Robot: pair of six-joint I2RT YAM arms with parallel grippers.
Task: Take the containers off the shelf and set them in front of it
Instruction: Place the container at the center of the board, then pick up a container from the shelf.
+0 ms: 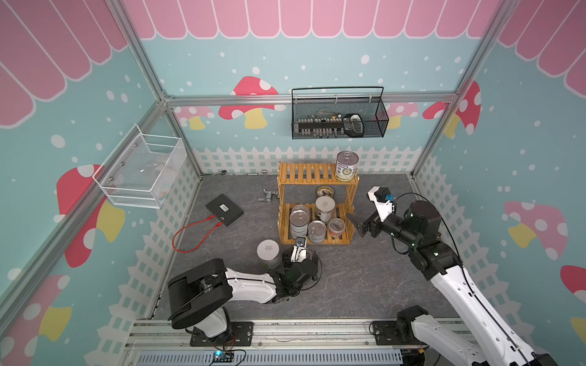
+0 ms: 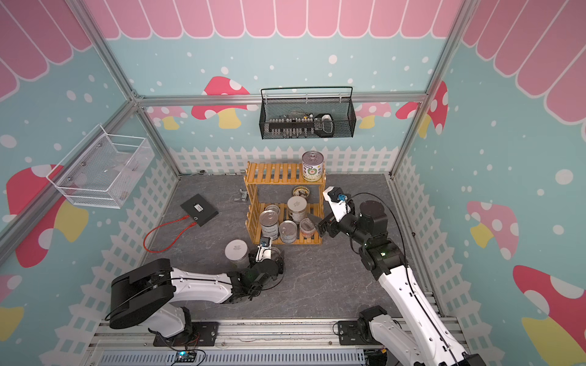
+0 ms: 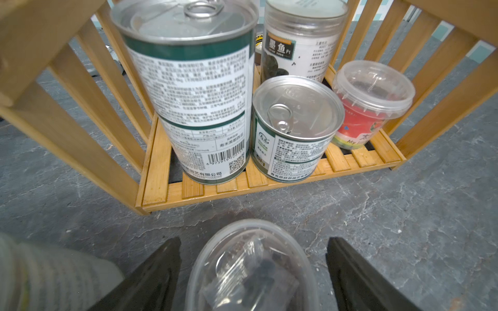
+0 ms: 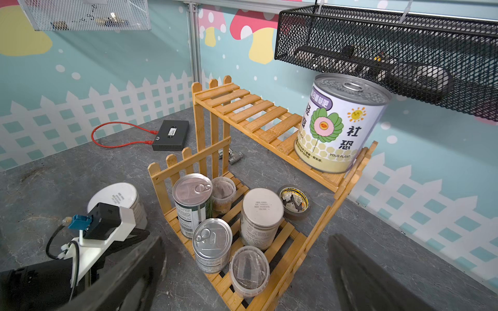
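And there it was, bottom of the left wrist view: the left gripper (image 3: pixel 253 241) stood spread around a small clear plastic jar (image 3: pixel 250 272), with a sliver of grey table (image 1: pixel 364 285) showing on either side, so nothing was clamped. The jar sat on the table just in front of the shelf (image 1: pixel 304 172).

Lower centre in both top views, a white-lidded jar (image 1: pixel 268 250) stood on the table just left of that gripper, off the shelf too. Two down by my count, and this looked like the letting-go step.

Further in, centre frame, the lower tier was crowded. It held a tall pull-tab tin (image 1: pixel 298 221), a short pull-tab tin (image 1: pixel 317 230), a red-labelled clear tub (image 1: pixel 336 226), a second white-lidded jar (image 1: pixel 325 206) and another clear jar (image 1: pixel 300 209) tucked behind the tall tin.

Right of centre, the right gripper (image 1: pixel 356 225) hung wide and empty, just beside the shelf's picket side and well above the tub.

Furthest back, a flower-label tin (image 1: pixel 346 166) stood at the right end of the upper tier.

Next, I'd say, the left gripper needed a clean lift away without nudging either placed jar. The right one, with pickets between it and the tub, would have to come over the top or round the front.
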